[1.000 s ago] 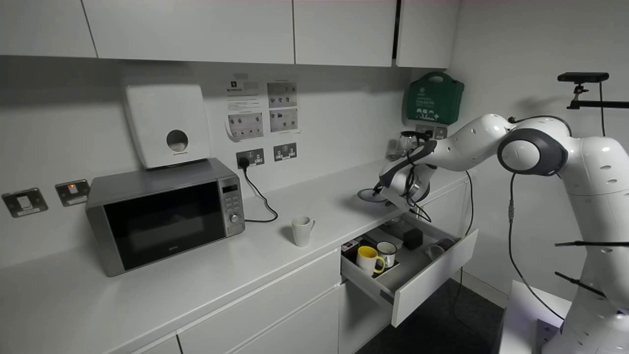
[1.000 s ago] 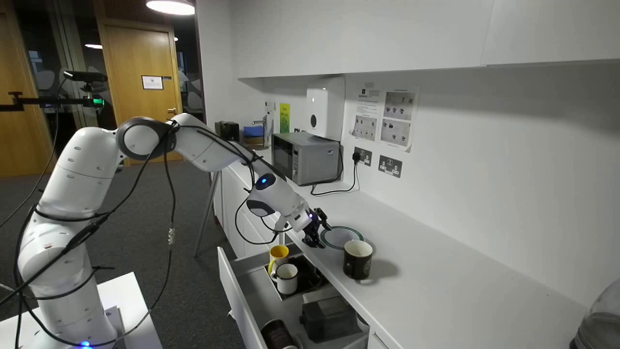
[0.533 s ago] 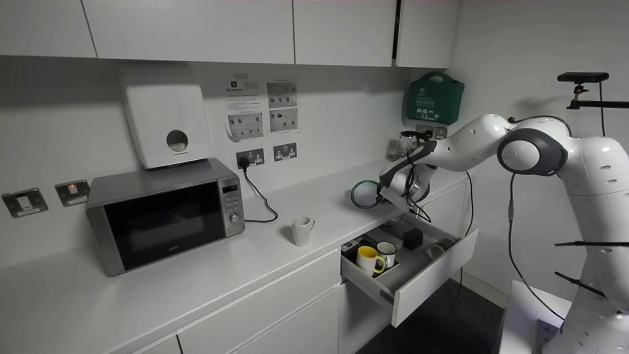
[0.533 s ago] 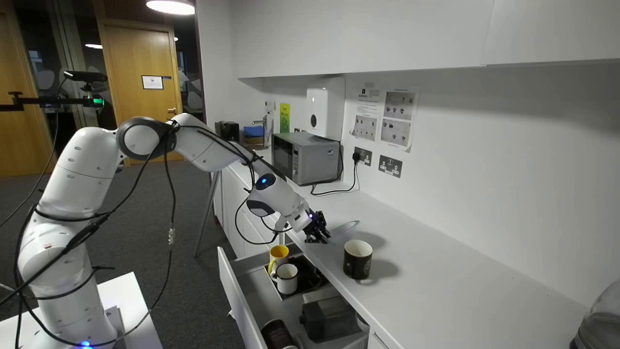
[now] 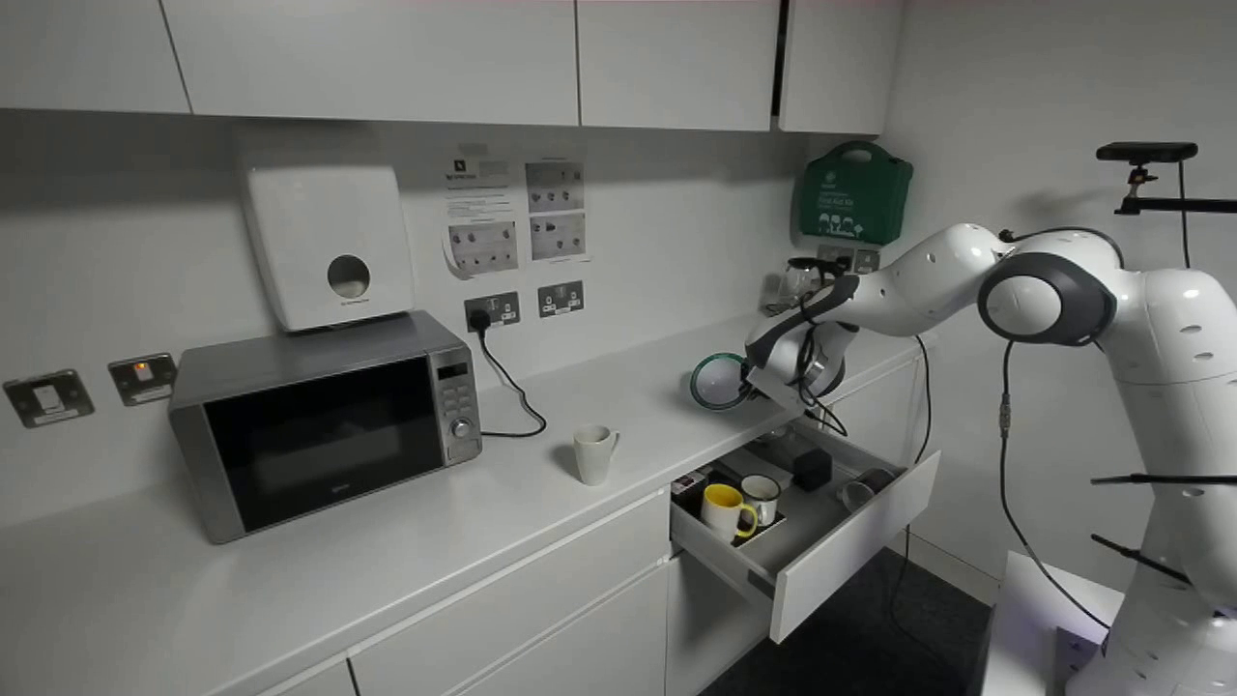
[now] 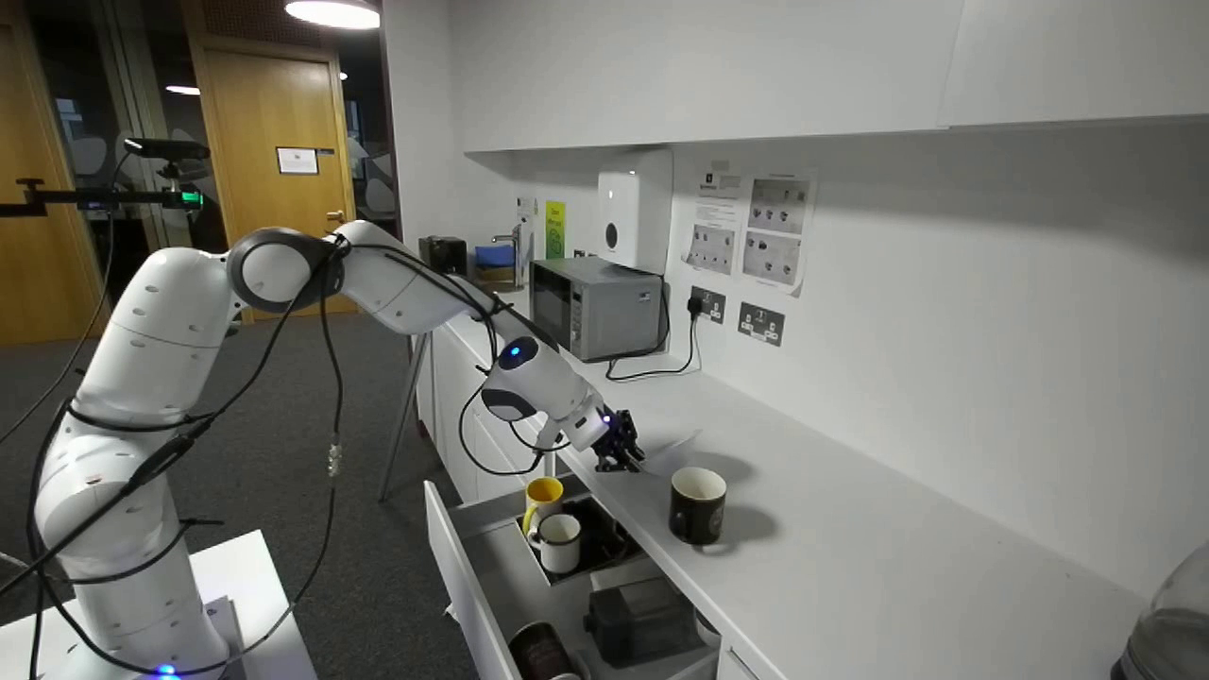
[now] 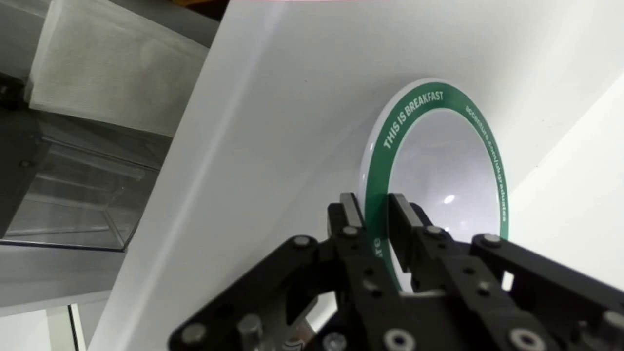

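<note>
A white plate with a green printed rim (image 7: 446,156) stands tilted, its face and "THIS IS BREAKFAST" lettering visible in the wrist view. My gripper (image 7: 374,201) has its two fingers close together on either side of the plate's rim, shut on it. In an exterior view the plate (image 5: 717,381) shows its face beside the gripper. Seen nearly edge-on in an exterior view, the plate (image 6: 672,453) slants up from the gripper (image 6: 638,464) over the counter. A dark mug with a pale inside (image 6: 698,506) stands close by on the counter.
Below the arm, a drawer (image 5: 855,546) is pulled out, holding a yellow-lined mug (image 5: 723,507), a white mug (image 5: 762,495), a dark mug on its side (image 6: 541,652) and a black box (image 6: 642,619). Another white mug (image 5: 593,454) and a microwave (image 5: 324,420) stand on the counter.
My gripper was open at the edge of the plate, which lay flat. The fingers have since closed on its rim, and the plate has tipped up. The arm has hardly moved.
</note>
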You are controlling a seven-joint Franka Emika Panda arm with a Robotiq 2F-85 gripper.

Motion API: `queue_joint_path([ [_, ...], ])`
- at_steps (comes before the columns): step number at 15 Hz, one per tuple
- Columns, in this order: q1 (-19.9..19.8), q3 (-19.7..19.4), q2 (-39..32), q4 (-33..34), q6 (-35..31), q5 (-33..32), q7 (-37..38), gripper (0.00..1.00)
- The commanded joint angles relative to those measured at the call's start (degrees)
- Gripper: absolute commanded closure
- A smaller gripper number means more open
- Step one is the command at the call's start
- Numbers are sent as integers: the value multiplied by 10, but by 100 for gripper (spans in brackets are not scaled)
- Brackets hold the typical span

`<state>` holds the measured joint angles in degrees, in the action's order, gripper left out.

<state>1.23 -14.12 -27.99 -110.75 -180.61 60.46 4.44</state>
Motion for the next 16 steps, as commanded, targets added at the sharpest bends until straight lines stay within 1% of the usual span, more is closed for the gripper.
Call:
queue_joint_path([
  [1,-25,27,9,7,11,24,-15,95],
  [3,-41,50,25,0,13,45,-31,95],
  [5,-67,85,44,-8,16,76,-54,95],
  [7,-97,125,67,-13,23,125,-95,95],
  [9,-119,152,85,-16,33,176,-142,95],
  [12,-139,168,110,-23,60,251,-208,95],
  [16,-148,158,135,-40,99,341,-291,95],
])
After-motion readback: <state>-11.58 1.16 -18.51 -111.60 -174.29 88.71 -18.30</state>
